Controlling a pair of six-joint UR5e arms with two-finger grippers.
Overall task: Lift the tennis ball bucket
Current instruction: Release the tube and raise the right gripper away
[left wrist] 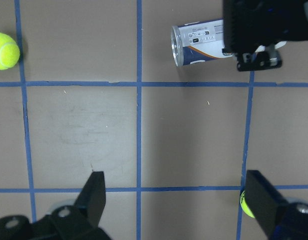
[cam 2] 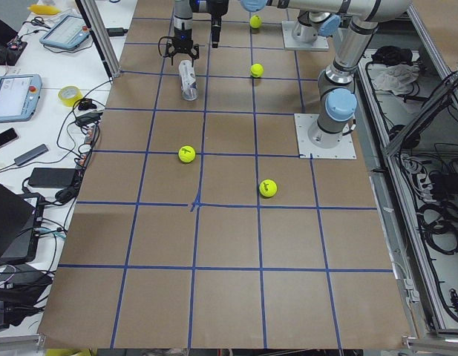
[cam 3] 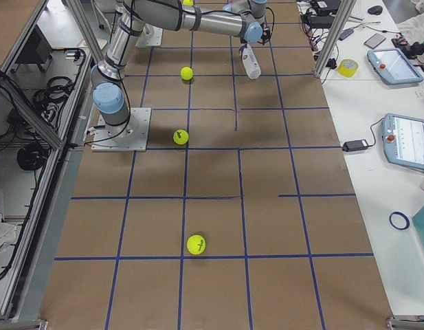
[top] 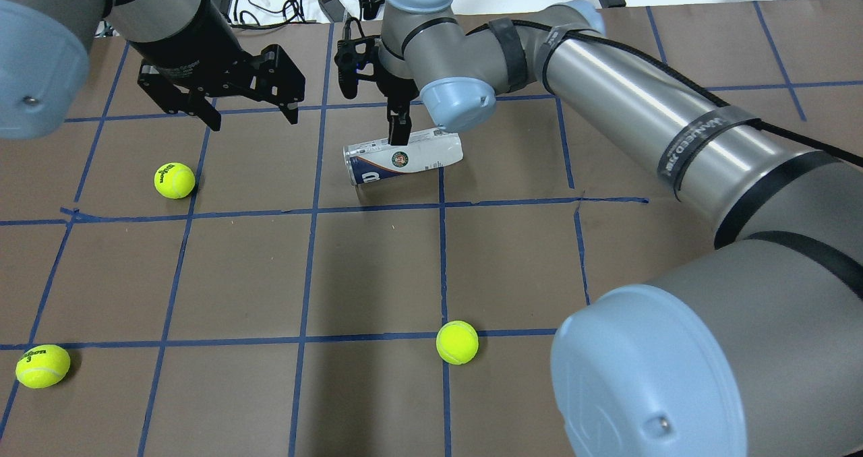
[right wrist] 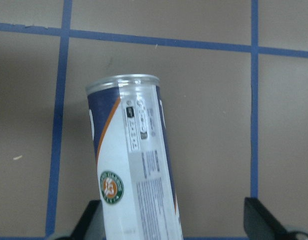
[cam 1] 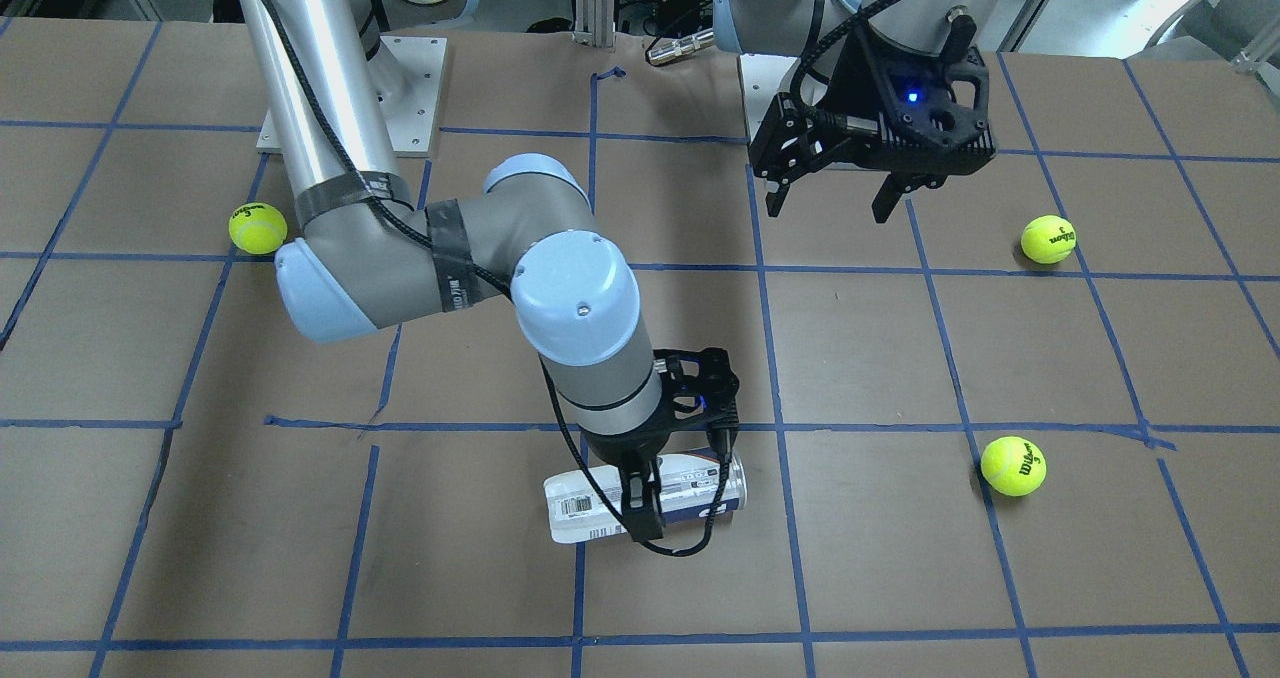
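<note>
Tennis ball bucket (top: 404, 159): clear plastic cylinder with a silver rim and a glossy white/navy label bearing a round crest. It lies on its side on the brown-paper table (top: 512, 268). Right gripper (cam 1: 680, 493) hovers above it, jaws wide, not clamped. Left gripper (cam 1: 832, 203) hovers well apart, jaws spread, empty.

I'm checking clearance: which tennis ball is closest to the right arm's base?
The ball just off that arm's base plate; the other balls all lie clearly farther away.
</note>
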